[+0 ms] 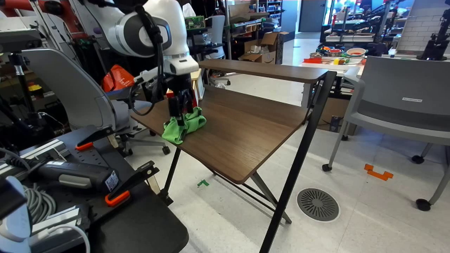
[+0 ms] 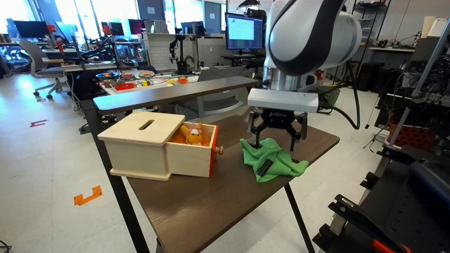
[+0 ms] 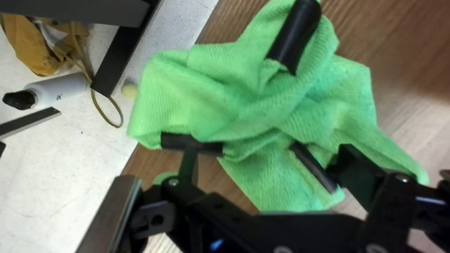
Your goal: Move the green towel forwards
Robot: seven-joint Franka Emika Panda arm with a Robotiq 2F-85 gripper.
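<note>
By the edge of the worktop opposite the raised shelf, between that edge's two corners: green towel, bunched in loose folds. Judged light, soft and limp; hard to damage, ribbed enough not to slip much. Expect trailing ends rather than a clean lift. Best taken by the thick ridge at mid-bundle, not by a flat corner. Mind the black stick lying on the folds: likely to roll off if tipped.

Over the towel: tool, with fingers well apart and nothing clamped. Hard to make out any contact between fingertips and towel.

At a shelf-side corner: wooden box, slotted on top, drawer pulled partly out, red front turned to the towel's side. Inside the drawer: orange toy, with more orange stuff around it.
</note>
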